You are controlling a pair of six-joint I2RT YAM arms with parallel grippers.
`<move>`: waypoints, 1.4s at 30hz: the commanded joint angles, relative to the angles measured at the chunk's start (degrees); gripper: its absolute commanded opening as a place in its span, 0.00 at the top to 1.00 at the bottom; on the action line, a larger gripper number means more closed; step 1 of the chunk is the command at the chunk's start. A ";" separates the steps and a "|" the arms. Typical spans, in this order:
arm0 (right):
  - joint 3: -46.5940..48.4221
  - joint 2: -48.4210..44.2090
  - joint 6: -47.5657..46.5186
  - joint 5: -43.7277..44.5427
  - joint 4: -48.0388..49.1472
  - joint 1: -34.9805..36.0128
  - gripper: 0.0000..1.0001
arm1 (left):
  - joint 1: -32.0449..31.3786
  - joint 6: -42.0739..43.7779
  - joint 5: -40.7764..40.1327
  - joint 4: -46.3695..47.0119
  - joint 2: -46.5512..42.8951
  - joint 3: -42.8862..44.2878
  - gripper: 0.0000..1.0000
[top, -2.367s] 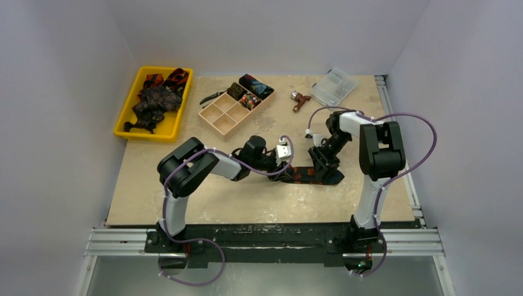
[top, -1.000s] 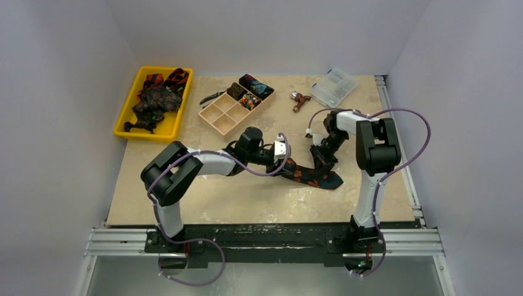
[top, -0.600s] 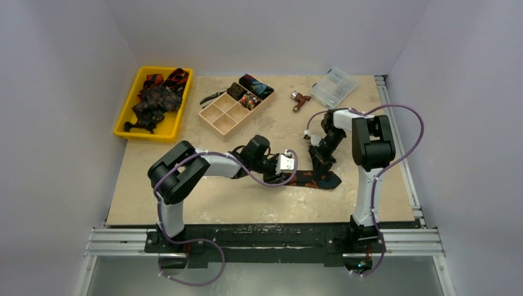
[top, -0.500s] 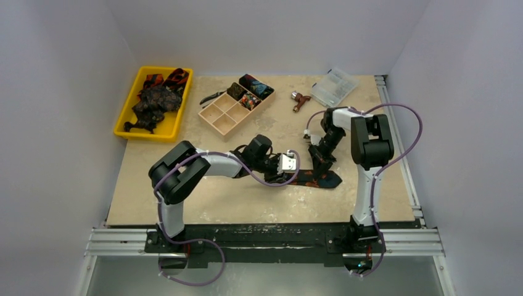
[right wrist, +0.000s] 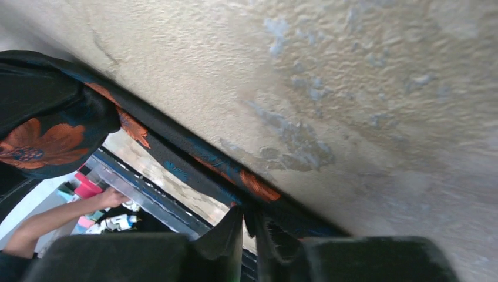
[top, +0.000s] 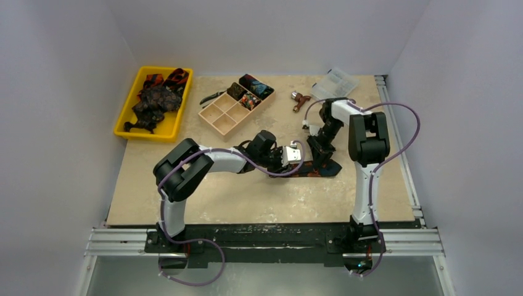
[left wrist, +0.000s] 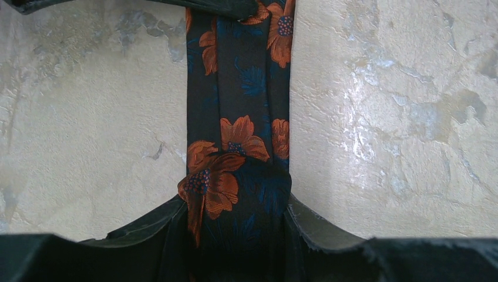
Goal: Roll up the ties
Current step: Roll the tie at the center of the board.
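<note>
Flat on the table (top: 247, 197), right of centre and between the two arms: a dark tie (top: 322, 168) printed with orange flowers and blue leaves. At its left end, the left gripper (top: 300, 164), clamped around a rolled-up bundle of that fabric. Seen from the left wrist: fingers (left wrist: 317, 232) hugging both sides of the roll, with the unrolled strip running straight away over the mottled surface. At the wide end, the right gripper (top: 321, 153), pointing down and closed to a thin slit on the cloth. Seen from the right wrist: fingertips (right wrist: 232, 232) pinching the tie's edge, the strip stretching off toward the roll. In the far left corner, a yellow tray (top: 145, 137) heaped with loose, tangled ties (top: 157, 98). Just beside it, a tan divided box (top: 217, 114), with rolled ties (top: 253, 86) in the compartments at its far end. Pliers (top: 213, 97) touching the box's left side. Near the back right, a small reddish tool (top: 300, 98) and a clear plastic case (top: 334, 85).
</note>
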 commanded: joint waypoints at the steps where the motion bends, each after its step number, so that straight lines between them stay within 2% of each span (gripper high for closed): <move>1: 0.39 -2.38 -6.15 9.81 16.80 -0.98 0.76 | 0.38 -1.77 -6.87 -10.65 1.80 -1.25 0.96; 3: 0.41 -5.04 -5.56 6.85 15.39 -0.99 0.63 | -0.38 -1.82 -8.72 -10.69 2.21 -1.50 0.95; 6: -0.03 -9.04 -4.14 2.18 13.44 -1.18 0.49 | -1.57 -2.47 -11.06 -13.33 3.39 -0.89 0.94; 12: -4.28 -17.28 -0.24 -10.36 12.61 -1.16 0.39 | -3.01 -1.18 -14.23 -14.61 4.59 -0.38 0.89; 16: -8.63 -17.40 4.54 -25.04 15.26 -1.17 0.39 | -3.77 1.10 -15.44 -15.09 5.55 0.08 0.87; 20: -14.11 -16.03 9.29 -32.54 21.33 -0.93 0.47 | -3.99 1.24 -16.32 -16.56 6.44 1.22 0.85; 24: -17.34 -15.36 10.54 -35.26 25.72 0.38 0.47 | -3.97 1.50 -16.81 -16.60 6.59 1.03 0.83; 31: -19.99 -14.75 11.39 -34.52 30.78 3.07 0.44 | -3.97 2.73 -15.27 -17.03 6.79 1.13 0.80; 34: -19.87 -13.64 11.64 -34.12 32.29 3.91 0.51 | -3.97 3.28 -14.34 -18.40 7.06 2.00 0.80; 38: -19.71 -12.12 9.18 -31.09 30.96 4.02 0.76 | -3.94 3.67 -13.31 -20.28 7.10 2.95 0.78; 42: -20.19 -11.08 6.07 -28.37 29.51 3.93 0.92 | -3.71 4.86 -9.83 -23.28 7.15 4.20 0.75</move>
